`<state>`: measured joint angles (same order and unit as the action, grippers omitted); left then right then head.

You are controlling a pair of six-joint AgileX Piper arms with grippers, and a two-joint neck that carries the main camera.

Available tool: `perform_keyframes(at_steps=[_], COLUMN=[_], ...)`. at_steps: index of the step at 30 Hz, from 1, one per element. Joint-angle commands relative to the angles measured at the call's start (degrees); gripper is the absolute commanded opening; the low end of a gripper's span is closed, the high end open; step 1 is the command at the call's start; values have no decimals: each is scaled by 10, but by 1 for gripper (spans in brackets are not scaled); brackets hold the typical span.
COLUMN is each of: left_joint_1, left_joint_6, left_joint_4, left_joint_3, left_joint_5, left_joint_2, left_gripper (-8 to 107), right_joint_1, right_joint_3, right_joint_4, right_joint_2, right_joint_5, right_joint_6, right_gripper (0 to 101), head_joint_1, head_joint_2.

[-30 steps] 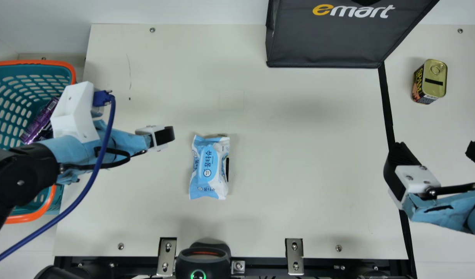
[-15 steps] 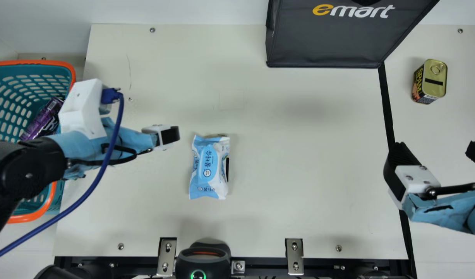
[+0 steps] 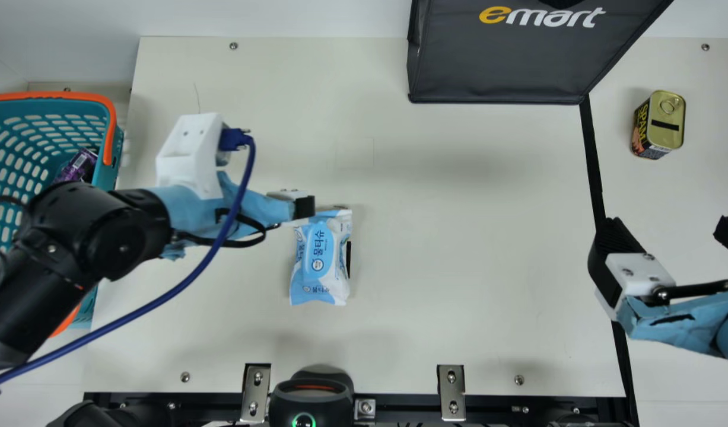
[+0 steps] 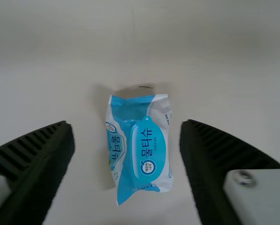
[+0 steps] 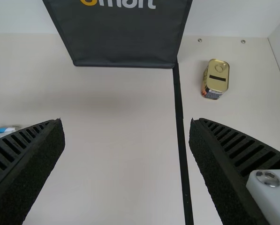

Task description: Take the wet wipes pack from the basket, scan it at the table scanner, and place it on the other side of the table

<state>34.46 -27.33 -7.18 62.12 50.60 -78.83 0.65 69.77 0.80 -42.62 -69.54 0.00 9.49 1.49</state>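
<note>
The scanner (image 3: 311, 386) sits at the table's (image 3: 458, 308) near edge. Beyond it, left of centre, the wet wipes pack (image 3: 320, 261) lies on the table. The left gripper (image 3: 305, 207) is by the pack's far end, fingers spread wide, gripping nothing. At right, the right gripper (image 3: 672, 231) has its fingers wide apart, nothing between them. The basket (image 3: 111, 139) at left holds a purple can (image 3: 79, 166). Farther off are a can (image 3: 666, 118) at far right and a dark bag (image 3: 506, 65) at the far side, right of centre.
</note>
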Motion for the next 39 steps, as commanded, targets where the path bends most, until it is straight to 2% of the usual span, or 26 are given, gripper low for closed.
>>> perform_keyframes(at_steps=[1,9,26,39], left_joint_1=[16,63,142,159], left_joint_6=[-18,-81,-214,-236], left_joint_4=[10,51,133,124], left_joint_3=[7,33,80,104], left_joint_5=[2,11,75,126], left_joint_2=[-10,-54,-138,-164], left_gripper=[43,-8,-8,-8], right_joint_1=[0,0,0,0], right_joint_3=[0,0,0,0], right_joint_4=[0,0,0,0], right_joint_2=[0,0,0,0], right_joint_5=[0,1,1,0], right_joint_6=[0,0,0,0], right_gripper=[95,95,95,95], head_joint_1=[-16,-16,-16,-16], head_joint_2=[1,1,1,1])
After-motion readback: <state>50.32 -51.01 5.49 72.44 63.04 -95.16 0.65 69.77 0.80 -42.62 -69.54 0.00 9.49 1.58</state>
